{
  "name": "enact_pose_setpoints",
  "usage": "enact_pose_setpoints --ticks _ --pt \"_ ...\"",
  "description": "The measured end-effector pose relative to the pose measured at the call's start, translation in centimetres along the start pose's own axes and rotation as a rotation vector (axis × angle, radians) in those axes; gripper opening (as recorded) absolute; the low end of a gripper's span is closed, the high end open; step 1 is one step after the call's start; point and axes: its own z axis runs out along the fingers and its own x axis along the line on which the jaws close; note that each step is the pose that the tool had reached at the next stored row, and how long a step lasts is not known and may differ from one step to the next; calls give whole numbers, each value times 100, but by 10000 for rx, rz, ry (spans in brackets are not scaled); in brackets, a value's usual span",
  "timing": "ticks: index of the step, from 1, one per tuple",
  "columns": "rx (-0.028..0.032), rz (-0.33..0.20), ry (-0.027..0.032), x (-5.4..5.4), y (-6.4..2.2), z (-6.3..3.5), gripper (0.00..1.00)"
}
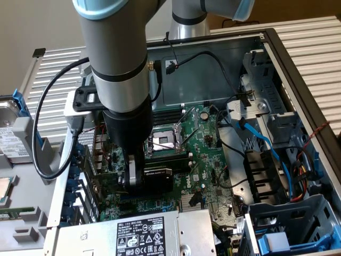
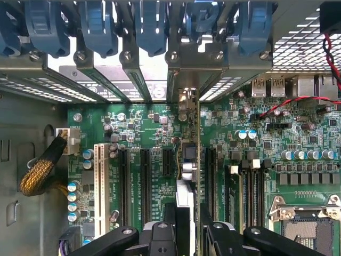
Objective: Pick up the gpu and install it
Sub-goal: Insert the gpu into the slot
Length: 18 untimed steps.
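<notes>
The gpu (image 1: pixel 160 178) stands on edge over the green motherboard (image 1: pixel 208 154), its black shroud facing the exterior view's right. My gripper (image 1: pixel 136 178) is shut on it from above, below the arm's grey wrist. In the wrist view the gpu (image 2: pixel 191 160) runs edge-on from between my gripper (image 2: pixel 184 226) fingers toward the case's rear wall. It lies between two black expansion slots on the motherboard (image 2: pixel 266 144), and its silver bracket end reaches the rear slot openings. Whether its edge sits in a slot I cannot tell.
Blue retention clips (image 2: pixel 149 26) line the rear slot openings. The CPU socket (image 1: pixel 165 140) lies just beyond the card. The labelled power supply (image 1: pixel 141 234) sits at the front, a drive cage with blue cables (image 1: pixel 266 144) on the exterior view's right, and a yellow braided cable (image 2: pixel 42 170).
</notes>
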Motion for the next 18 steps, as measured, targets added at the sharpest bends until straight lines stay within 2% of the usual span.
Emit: enact_pose_setpoints --ticks 12,14,16,18 --pt "0 0 0 0 0 0 27" --pt "5 2 -9 -1 1 5 29" --pt "3 1 -5 -1 0 3 41" --pt "0 1 0 0 0 0 41"
